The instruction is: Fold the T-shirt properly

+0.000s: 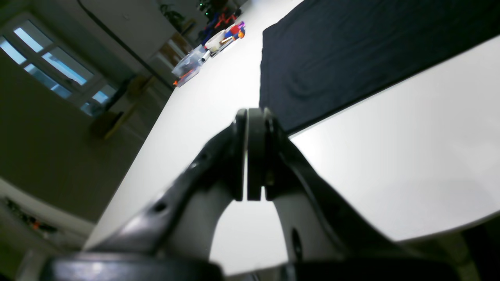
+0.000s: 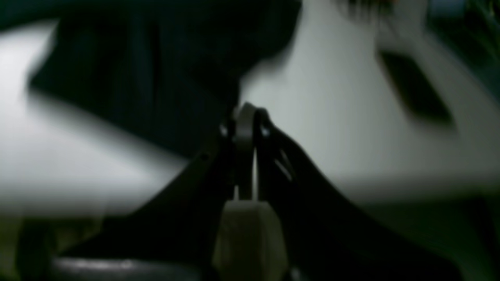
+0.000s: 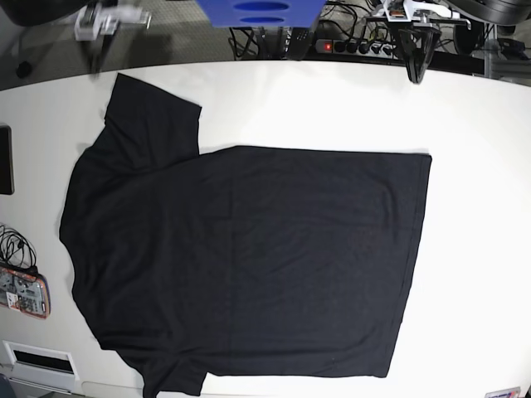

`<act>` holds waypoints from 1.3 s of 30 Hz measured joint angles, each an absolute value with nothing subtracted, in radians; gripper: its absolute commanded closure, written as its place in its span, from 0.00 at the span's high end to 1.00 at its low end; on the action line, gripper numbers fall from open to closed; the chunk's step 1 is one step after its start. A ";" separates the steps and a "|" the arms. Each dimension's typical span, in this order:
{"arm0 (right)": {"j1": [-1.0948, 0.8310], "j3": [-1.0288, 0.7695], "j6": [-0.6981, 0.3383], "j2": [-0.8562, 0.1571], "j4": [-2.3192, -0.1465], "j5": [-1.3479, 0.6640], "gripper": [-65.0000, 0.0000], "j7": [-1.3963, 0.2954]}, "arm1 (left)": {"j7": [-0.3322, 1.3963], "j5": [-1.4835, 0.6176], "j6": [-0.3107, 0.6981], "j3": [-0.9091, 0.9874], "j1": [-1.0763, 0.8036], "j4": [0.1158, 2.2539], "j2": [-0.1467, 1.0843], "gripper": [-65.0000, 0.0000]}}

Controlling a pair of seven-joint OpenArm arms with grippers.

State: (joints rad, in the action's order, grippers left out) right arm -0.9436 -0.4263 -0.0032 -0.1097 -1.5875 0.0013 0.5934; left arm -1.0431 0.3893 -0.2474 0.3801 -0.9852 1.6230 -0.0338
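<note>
The black T-shirt (image 3: 249, 257) lies spread flat on the white table (image 3: 473, 207), with its sleeves toward the left of the base view and its hem toward the right. My left gripper (image 3: 414, 76) hangs shut and empty at the table's back edge, above and apart from the hem corner. The left wrist view shows its fingers pressed together (image 1: 250, 115), with the T-shirt (image 1: 351, 50) beyond them. My right arm (image 3: 101, 21) is a blur at the back left, behind the upper sleeve. In the blurred right wrist view the right gripper (image 2: 246, 111) is shut, near the dark T-shirt (image 2: 148, 78).
A dark tablet (image 3: 4, 157), cables and an orange-cased device (image 3: 25, 292) lie along the table's left edge. A white box (image 3: 37, 361) sits at the front left. A power strip (image 3: 348, 46) and a blue object (image 3: 257, 10) are behind the table.
</note>
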 measured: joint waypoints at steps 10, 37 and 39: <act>-0.915 -0.249 0.000 -0.370 -1.769 0.000 0.00 0.337 | -1.043 0.390 -0.244 0.378 -0.887 1.623 -0.152 0.00; -0.906 -0.212 -0.007 -0.363 -1.919 0.000 0.09 0.005 | -0.958 0.480 -0.240 0.378 -0.834 1.621 0.078 0.23; -0.905 -0.212 -0.007 -0.363 -1.927 0.001 0.16 -0.011 | -0.956 0.487 -0.240 0.378 -0.834 1.621 0.084 0.36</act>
State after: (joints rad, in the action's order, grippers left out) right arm -0.9054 -0.2119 -0.0071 -0.3630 -1.9274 0.0006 -0.0109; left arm -0.9562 0.4873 -0.2398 0.3782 -0.8341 1.6215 0.0837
